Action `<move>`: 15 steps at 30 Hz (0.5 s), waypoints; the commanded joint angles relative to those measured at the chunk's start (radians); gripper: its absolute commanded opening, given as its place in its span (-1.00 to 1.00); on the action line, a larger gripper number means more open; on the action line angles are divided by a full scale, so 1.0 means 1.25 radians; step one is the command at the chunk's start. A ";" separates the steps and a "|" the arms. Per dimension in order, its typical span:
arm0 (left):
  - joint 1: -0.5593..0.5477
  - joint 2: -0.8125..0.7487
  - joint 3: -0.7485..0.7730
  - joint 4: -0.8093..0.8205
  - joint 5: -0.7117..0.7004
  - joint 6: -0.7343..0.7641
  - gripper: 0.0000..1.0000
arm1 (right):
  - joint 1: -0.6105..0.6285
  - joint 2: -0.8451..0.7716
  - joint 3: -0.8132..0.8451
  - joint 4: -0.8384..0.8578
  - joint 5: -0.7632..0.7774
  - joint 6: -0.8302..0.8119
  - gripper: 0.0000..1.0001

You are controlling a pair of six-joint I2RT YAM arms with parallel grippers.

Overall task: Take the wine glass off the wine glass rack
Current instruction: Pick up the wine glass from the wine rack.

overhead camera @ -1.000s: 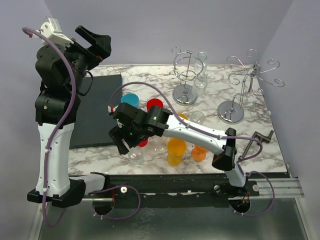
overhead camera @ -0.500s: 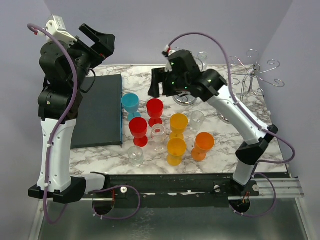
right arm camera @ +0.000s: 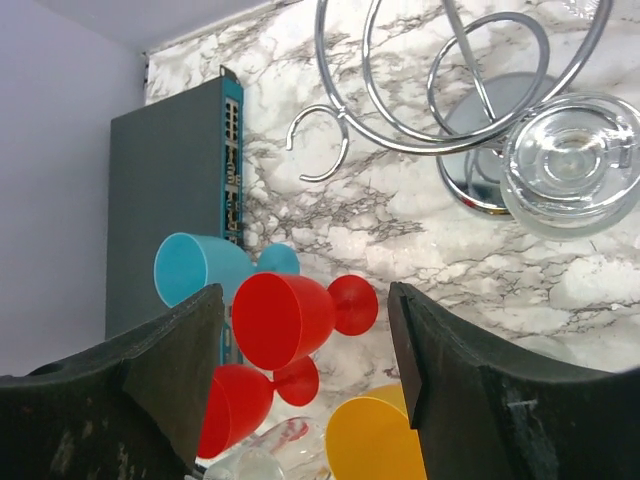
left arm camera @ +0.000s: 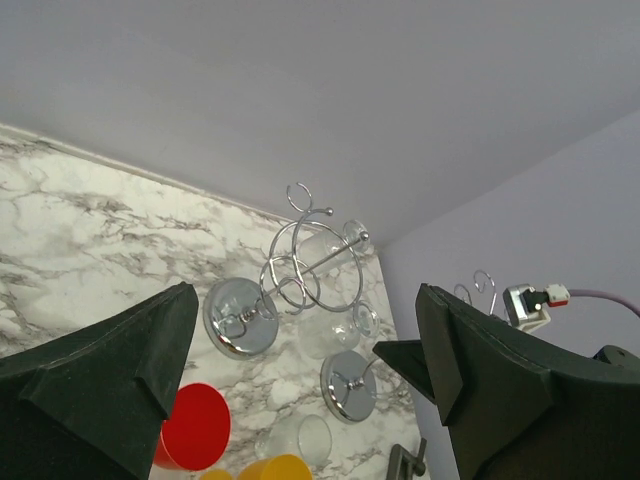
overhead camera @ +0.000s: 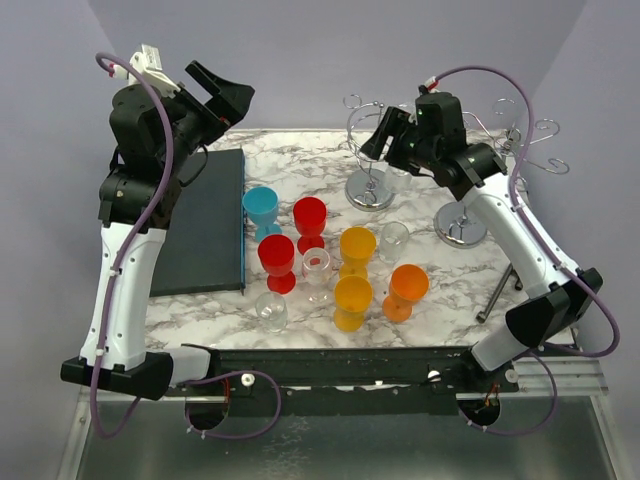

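Wine glass (right arm camera: 570,165) on the wine glass rack (right arm camera: 452,92): hangs among the chrome wire loops, clear, seen end-on from the right wrist as concentric rings, overlapping the rack's round base. Gripped by neither pincer.

Right pincer (overhead camera: 384,133): up above the desk (overhead camera: 290,165), level with the rack's upper loops and just at the rack's right side in the top view. Contact with the wire not clear from there. Fingers (right arm camera: 160,380) fairly wide apart, nothing between them. From the right wrist, rack and glass ahead of the fingertips and off to the upper right, outside the gap. Down through the gap, a red cup (right arm camera: 285,318), with a blue cup (right arm camera: 195,270) just beside it.

Left pincer (overhead camera: 228,100): high over the far edge of a dark slab (overhead camera: 205,225), well apart from the rack, spread wide, empty. Faces across toward the rack and toward a second chrome rack (overhead camera: 460,226) further right.

Toward the near side of the desk: cluster of yellow cups (overhead camera: 352,295), an orange cup (overhead camera: 408,285), more red ones and small clear glasses (overhead camera: 270,312), standing upright, well apart from both pincers.
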 commanded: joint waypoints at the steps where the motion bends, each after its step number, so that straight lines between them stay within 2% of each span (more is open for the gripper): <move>1: 0.003 -0.003 -0.040 0.045 0.065 -0.029 0.97 | -0.048 -0.020 -0.046 0.072 0.029 0.052 0.42; 7: 0.003 -0.004 -0.074 0.062 0.078 -0.034 0.97 | -0.079 -0.015 -0.095 0.103 0.072 0.096 0.32; 15: 0.003 -0.005 -0.093 0.071 0.083 -0.029 0.97 | -0.089 -0.008 -0.105 0.094 0.179 0.114 0.32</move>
